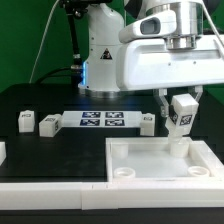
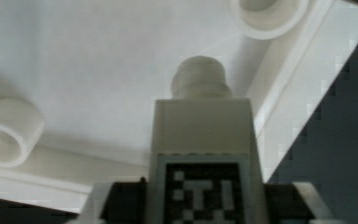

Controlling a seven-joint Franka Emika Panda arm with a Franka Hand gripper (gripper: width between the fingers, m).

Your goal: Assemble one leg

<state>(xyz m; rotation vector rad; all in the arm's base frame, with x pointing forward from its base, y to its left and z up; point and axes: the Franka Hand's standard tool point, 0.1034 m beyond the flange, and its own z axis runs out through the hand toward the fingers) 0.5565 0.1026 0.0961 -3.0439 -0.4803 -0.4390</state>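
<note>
My gripper (image 1: pixel 181 105) is shut on a leg (image 1: pixel 181 119), a small white block with a black-and-white tag, and holds it tilted over the far right corner of the large white tray panel (image 1: pixel 160 163). In the wrist view the leg (image 2: pixel 204 135) fills the middle between my dark fingers (image 2: pixel 115 200), its rounded tip close to the panel (image 2: pixel 105 60) near a corner hole (image 2: pixel 270 14). Whether the tip touches the panel I cannot tell. Three more legs lie on the table: one (image 1: pixel 24 121), another (image 1: pixel 49 124) and a third (image 1: pixel 146 124).
The marker board (image 1: pixel 98 121) lies between the loose legs. A raised round socket (image 2: pixel 5 132) shows on the panel in the wrist view. A white part (image 1: pixel 2 151) lies at the exterior view's left edge. The robot base (image 1: pixel 100 50) stands behind.
</note>
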